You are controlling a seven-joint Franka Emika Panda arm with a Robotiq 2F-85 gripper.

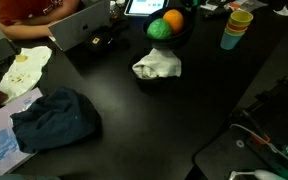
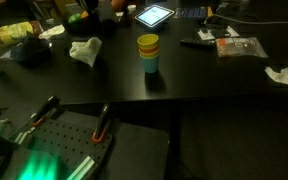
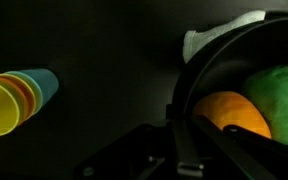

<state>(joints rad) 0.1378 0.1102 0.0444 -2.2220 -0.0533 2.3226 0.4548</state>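
We find the gripper (image 3: pixel 188 130) closed at lower centre of the wrist view, hard against the rim of the black bowl (image 3: pixel 209 50); the orange (image 3: pixel 234 112) lies just right of the jaws, with the green ball (image 3: pixel 279 95) beyond.

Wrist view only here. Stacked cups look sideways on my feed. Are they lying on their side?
Observer: No. The stacked cups stand upright on the black table in both exterior views.
Operator: Anything on the table besides the bowl and white cloth?
Observer: A dark blue cloth lies crumpled on it, well apart from the bowl.
Operator: Anyone close?
Observer: A person in red is at a laptop at the table.
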